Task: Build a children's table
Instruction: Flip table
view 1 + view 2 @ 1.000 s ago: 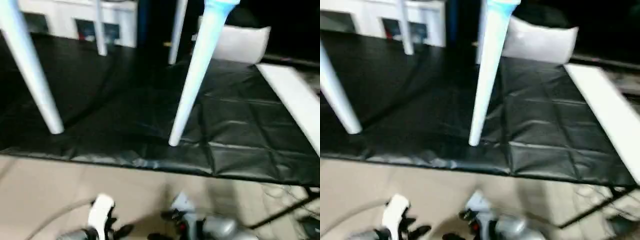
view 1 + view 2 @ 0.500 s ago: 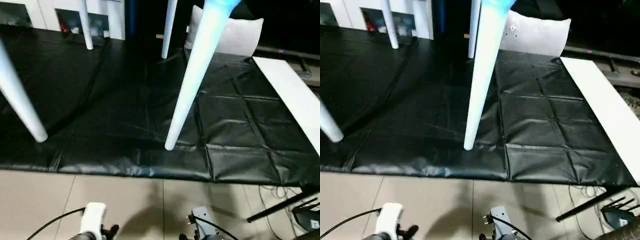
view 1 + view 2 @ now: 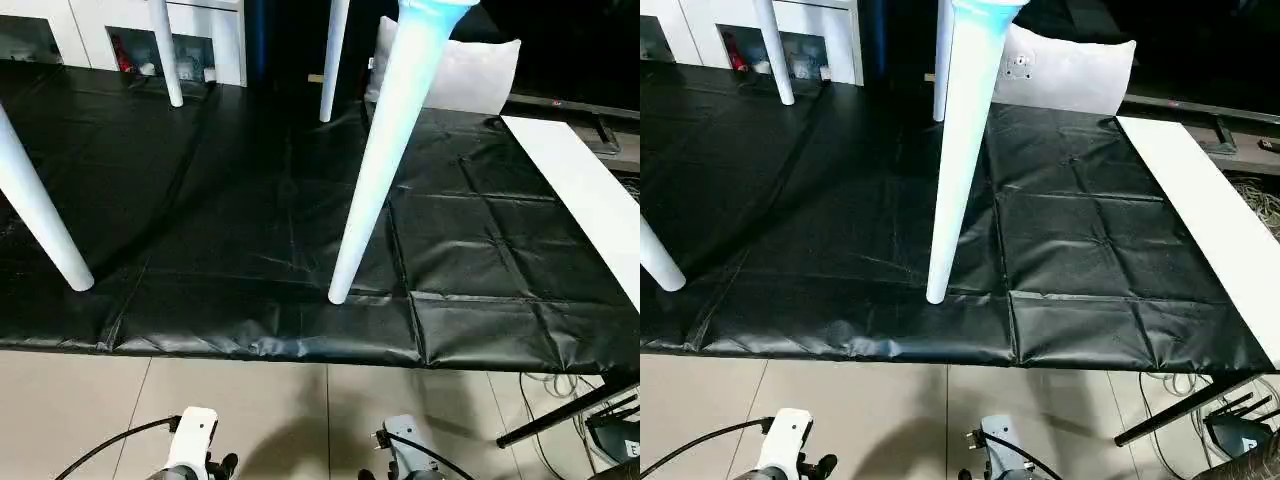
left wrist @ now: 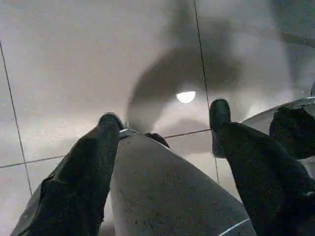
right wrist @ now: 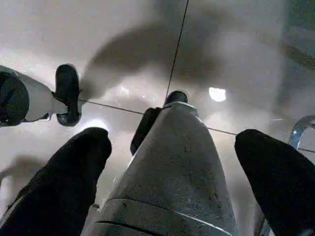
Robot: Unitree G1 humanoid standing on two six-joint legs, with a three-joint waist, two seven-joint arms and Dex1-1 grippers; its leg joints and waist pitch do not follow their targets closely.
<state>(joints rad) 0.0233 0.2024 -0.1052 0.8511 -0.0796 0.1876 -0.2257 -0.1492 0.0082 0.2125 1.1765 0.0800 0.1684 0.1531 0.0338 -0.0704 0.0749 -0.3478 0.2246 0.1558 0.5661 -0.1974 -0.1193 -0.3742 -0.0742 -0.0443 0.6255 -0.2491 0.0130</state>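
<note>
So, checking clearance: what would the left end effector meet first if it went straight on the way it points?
Most likely the tiled floor; the left end effector, fingers apart, points down at it, nothing between.

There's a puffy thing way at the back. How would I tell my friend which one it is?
Start at the big black mat covering the floor and follow it to its far edge. Past the nearest white table leg, the pillow stands there. It is the one soft, grey-white, squarish thing, unlike the thin hard legs and the flat white board lying along the mat's right side.
</note>
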